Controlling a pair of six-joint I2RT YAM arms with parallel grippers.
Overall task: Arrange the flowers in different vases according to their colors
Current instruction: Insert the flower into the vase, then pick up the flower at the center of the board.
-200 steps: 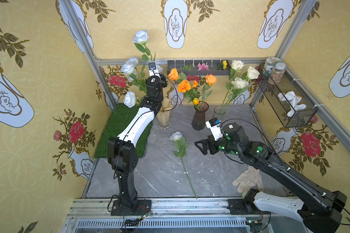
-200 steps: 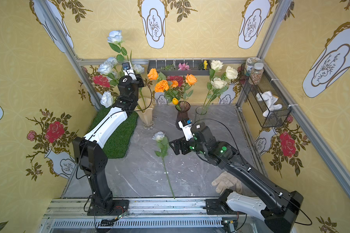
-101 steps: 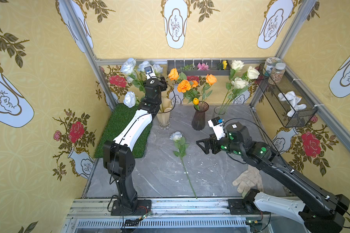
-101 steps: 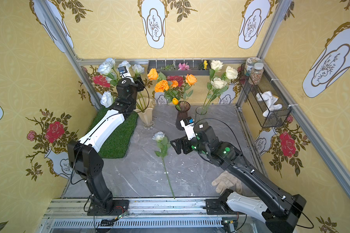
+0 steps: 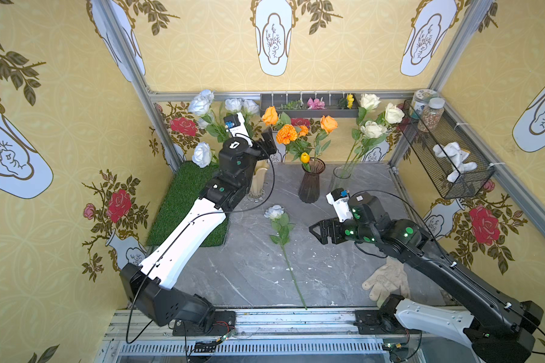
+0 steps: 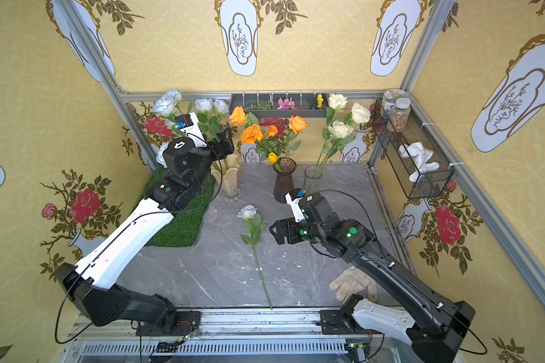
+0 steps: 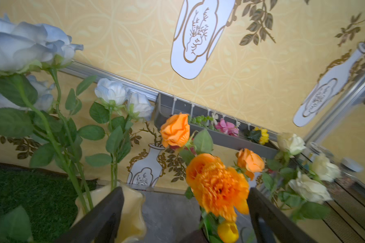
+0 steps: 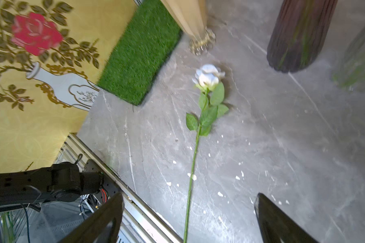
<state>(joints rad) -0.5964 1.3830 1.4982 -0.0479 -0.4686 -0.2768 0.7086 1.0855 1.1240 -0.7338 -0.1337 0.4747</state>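
A: Left gripper [image 7: 185, 216]?
B: Jaws wide apart, empty, over the ruffled cream-amber vase [image 5: 258, 184] holding the pale blue roses [image 5: 199, 105].
A: Right gripper [image 5: 316, 231]?
B: Spread, empty, beside the pale blue-white rose [image 5: 274, 212] lying flat on the table [image 5: 249, 276]. Probably the next pick, since its colour matches that vase.

White link shells [image 5: 183, 239], black joints [image 5: 233, 157], green status dots [image 5: 407, 231], thin black cables [image 5: 272, 188], dark fingers [image 7: 101, 221]

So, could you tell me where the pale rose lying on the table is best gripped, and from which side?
Grip the pale rose on its bare stem below the leaves, coming straight down with the jaws across it. It lies flat on the grey table, and that stretch is thin, straight and clear of leaves.
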